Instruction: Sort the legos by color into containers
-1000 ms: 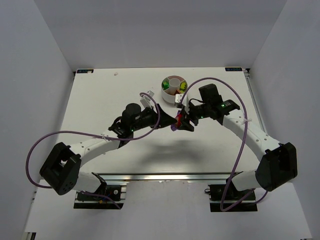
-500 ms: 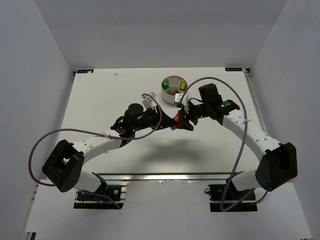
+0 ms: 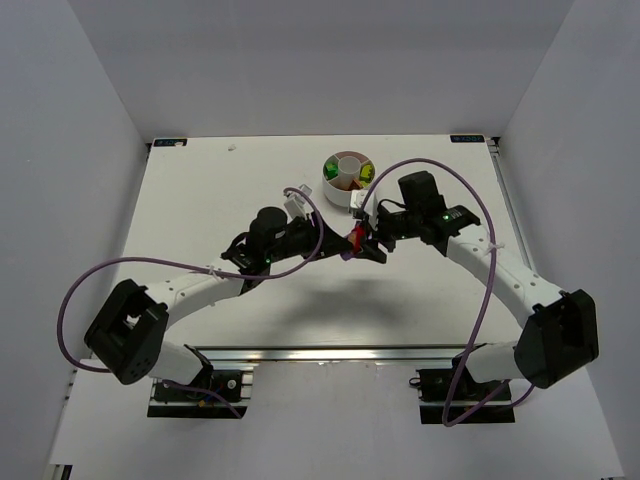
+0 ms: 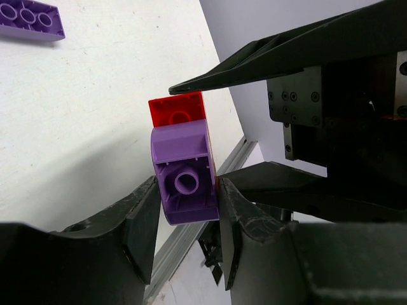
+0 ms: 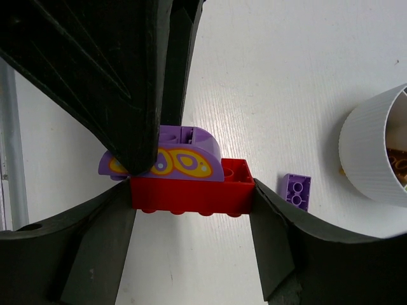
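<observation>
Right wrist: right tool clamps red brick; left tool clamps purple brick.

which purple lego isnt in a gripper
The flat purple studded plate lying loose on the table; the curved purple brick is clamped in the left gripper.

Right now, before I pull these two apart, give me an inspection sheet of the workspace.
Surface: white table.
Job's things: purple curved brick joined to red brick between the arms; loose purple brick on the table; white dish holds coloured bricks.
Clutter: small pale speck near the far edge, cannot tell what.
Grippers: left end effector shut on purple curved brick; right end effector shut on red brick.
Cables: purple cable loops off each arm; the right one arcs near the dish.
Surroundings: white walls; metal rail at near edge.
</observation>
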